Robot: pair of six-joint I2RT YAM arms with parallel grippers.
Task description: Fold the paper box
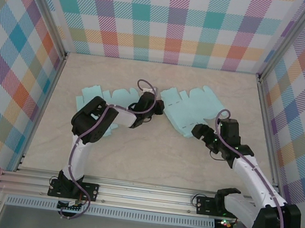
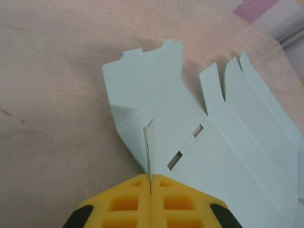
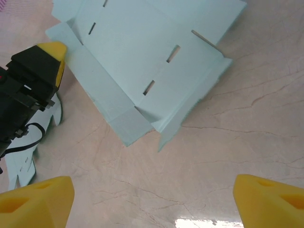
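Observation:
The paper box (image 1: 189, 110) is a flat light-blue cut-out with slots and tabs, lying right of the table's centre. My left gripper (image 1: 157, 110) is at its left edge. In the left wrist view the yellow fingers (image 2: 123, 204) are pressed together on a thin upright flap (image 2: 148, 147) of the paper box (image 2: 228, 142). My right gripper (image 1: 199, 132) hovers just in front of the sheet's near corner. In the right wrist view the right gripper (image 3: 154, 204) stands open over bare table, with the paper box (image 3: 152, 47) ahead of it and apart from it.
A second flat light-blue cut-out (image 1: 96, 94) lies at the left, partly under the left arm. The black left arm (image 3: 23, 90) borders the box's left side. Checked walls and metal rails (image 1: 48, 94) close the table in.

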